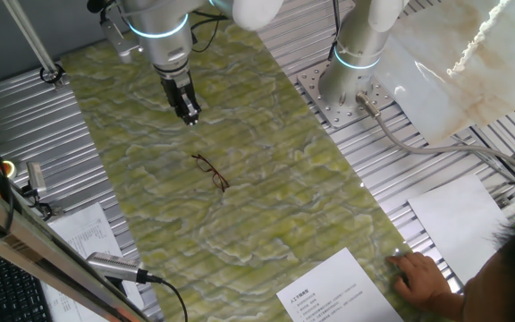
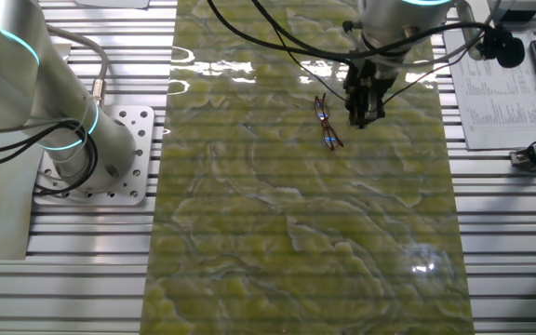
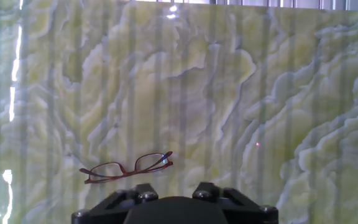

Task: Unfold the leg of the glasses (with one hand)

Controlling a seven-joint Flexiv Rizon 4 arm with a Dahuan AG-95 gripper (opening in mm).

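Note:
The glasses [image 1: 210,171], with a thin reddish-brown wire frame, lie folded on the green marbled mat [image 1: 266,206]. They also show in the other fixed view [image 2: 327,121] and in the hand view [image 3: 128,167], low and left of centre. My black gripper [image 1: 189,113] hangs above the mat, a short way behind the glasses and apart from them. Its fingers are partly open and hold nothing. In the other fixed view the gripper [image 2: 363,113] is just right of the glasses. The hand view shows the gripper's two black fingers, apart, at the bottom edge.
A second silver arm's base [image 1: 358,63] stands on a bolted plate right of the mat. A person's bare hand [image 1: 423,273] rests at the mat's edge, between paper sheets [image 1: 338,295], at the front right. Ribbed metal table, cables and a handheld tool [image 1: 114,266] lie to the left.

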